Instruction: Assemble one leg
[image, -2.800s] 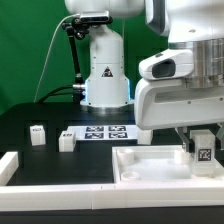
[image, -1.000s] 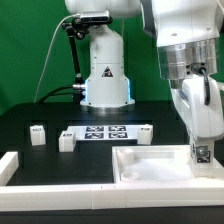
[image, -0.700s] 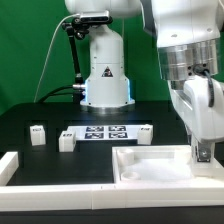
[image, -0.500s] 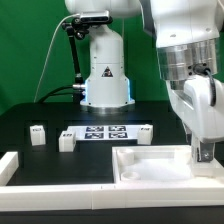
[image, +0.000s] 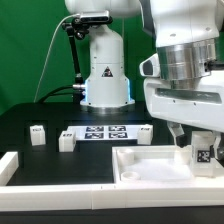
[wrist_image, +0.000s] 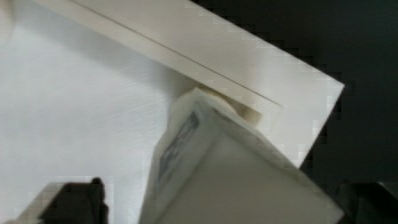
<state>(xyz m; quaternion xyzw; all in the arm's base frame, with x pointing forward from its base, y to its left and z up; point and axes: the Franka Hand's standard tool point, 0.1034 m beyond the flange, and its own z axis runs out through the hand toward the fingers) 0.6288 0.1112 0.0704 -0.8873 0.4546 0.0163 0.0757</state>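
Note:
A leg, a small white block with a marker tag facing forward, stands upright in the corner of the white panel at the exterior view's right. My gripper hangs straight over it with a finger on each side. In the wrist view the leg fills the space between the dark fingertips, with a strip of panel showing between one finger and the leg. The jaws stand apart around the leg.
Three loose legs lie on the black table: two at the exterior view's left and one behind the panel. The marker board lies between them. A white L-shaped rail runs along the front.
The wrist, turned sideways over the leg from 1.0 s to 0.5 s ago, has swung back to the broad-side pose it had 2.8 s ago. The leg stays in the corner.

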